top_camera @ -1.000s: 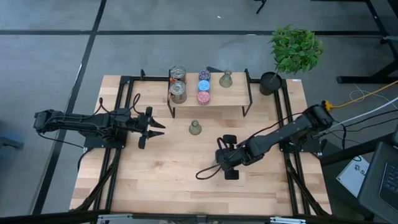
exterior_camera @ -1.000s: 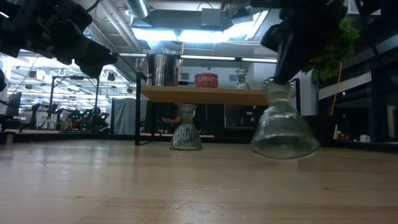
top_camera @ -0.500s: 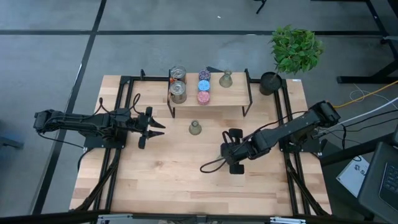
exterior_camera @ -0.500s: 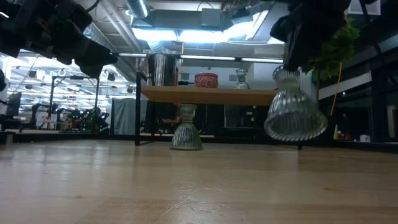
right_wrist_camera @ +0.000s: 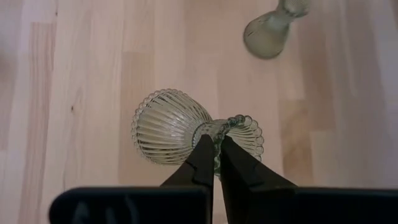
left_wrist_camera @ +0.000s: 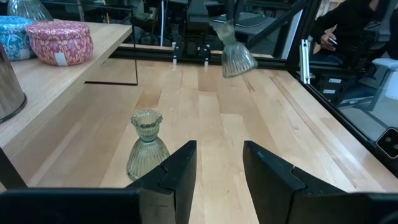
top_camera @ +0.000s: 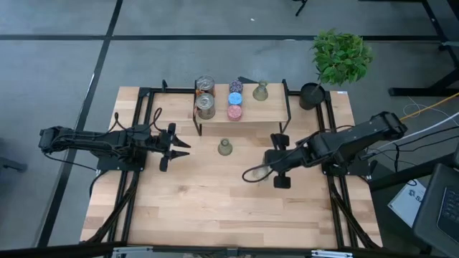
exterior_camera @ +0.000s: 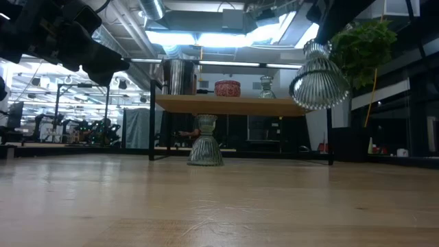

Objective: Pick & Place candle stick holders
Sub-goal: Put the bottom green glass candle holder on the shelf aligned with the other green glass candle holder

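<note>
Right gripper (right_wrist_camera: pixel 214 163) pinched shut on the thin top rim of a ribbed glass vase-shaped candle stick holder (right_wrist_camera: pixel 171 127), carried clear of the table (top_camera: pixel 215 208); in the low view this held holder (exterior_camera: pixel 319 82) hangs tilted in the air, at about the height of the shelf board. From above, the right gripper (top_camera: pixel 267 170) sits right of table centre, near side of the shelf (top_camera: pixel 240 125). Left gripper (top_camera: pixel 185 148) waits over the left half of the table, pointing right, fingers (left_wrist_camera: pixel 177 168) partly apart with nothing between them. A second vase-shaped holder (top_camera: pixel 225 147) stands upright on the table just in front of the shelf, between the two grippers; the left wrist view shows it (left_wrist_camera: pixel 145 146) just beyond that arm's fingertips. On the shelf, left end: two silvery cylinders (top_camera: pixel 205 95), one behind the other. Middle: three round speckled-top pieces in a near-to-far line, pink one (top_camera: pixel 234 113) nearest, blue one (top_camera: pixel 235 98) behind it, purple one (top_camera: pixel 235 86) farthest. Right end: a third vase-shaped holder (top_camera: pixel 260 91), upright. A black pot with green plant (top_camera: pixel 337 61) stands at the far right corner of the table, apart from the shelf. A seated person (left_wrist_camera: pixel 348 28) shows in the room beyond the table in the left wrist view.
</note>
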You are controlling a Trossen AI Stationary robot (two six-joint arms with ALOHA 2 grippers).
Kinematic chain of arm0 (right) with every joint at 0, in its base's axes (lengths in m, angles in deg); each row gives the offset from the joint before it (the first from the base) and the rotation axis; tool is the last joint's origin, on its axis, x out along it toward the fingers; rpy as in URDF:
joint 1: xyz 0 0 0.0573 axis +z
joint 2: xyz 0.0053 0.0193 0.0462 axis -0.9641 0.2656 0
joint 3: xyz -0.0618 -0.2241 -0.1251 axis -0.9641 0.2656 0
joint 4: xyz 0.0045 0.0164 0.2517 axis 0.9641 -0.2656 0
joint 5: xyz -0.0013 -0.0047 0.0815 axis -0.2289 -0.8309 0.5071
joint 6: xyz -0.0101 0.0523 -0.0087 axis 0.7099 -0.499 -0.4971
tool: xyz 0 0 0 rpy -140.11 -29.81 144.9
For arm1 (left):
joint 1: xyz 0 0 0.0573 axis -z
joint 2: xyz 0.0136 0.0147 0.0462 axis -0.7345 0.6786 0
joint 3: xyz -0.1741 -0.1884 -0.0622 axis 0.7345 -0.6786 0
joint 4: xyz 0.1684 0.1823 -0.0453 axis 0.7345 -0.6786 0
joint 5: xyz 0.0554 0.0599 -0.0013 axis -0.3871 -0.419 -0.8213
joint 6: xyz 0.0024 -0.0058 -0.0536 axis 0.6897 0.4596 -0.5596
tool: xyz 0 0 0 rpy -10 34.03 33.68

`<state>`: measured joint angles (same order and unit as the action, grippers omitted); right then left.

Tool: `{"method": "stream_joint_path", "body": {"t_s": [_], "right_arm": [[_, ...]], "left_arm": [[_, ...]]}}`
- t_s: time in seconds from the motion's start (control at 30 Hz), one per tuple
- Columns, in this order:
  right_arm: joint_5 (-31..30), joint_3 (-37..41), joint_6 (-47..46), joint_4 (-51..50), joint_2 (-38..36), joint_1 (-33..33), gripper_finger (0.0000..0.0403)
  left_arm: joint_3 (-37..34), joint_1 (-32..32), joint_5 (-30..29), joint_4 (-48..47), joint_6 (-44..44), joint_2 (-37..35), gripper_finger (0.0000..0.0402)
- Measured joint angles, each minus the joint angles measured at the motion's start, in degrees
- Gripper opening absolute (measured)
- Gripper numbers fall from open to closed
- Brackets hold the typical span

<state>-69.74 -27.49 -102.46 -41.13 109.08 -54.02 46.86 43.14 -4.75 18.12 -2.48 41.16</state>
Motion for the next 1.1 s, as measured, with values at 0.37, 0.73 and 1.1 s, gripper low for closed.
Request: {"method": "stream_joint_path", "body": {"t_s": [0.37, 0.73, 1.1], "right_arm": [[-5.15, -8.83, 10.01, -6.42, -2.06, -3.29, 0.0009], [-18.88, -18.41, 29.76, -8.4, -2.06, -9.1, 0.0009], [-19.51, -18.67, 33.53, -8.46, -1.13, -19.9, 0.0009]], "left_arm": [[0.0, -0.01, 0.0, 0.0, 0.0, 0.0, 0.0127], [0.0, -0.01, 0.0, 0.0, -0.01, -0.01, 0.0127], [0.0, 0.0, 0.0, 0.0, 0.0, -0.02, 0.0127]]}}
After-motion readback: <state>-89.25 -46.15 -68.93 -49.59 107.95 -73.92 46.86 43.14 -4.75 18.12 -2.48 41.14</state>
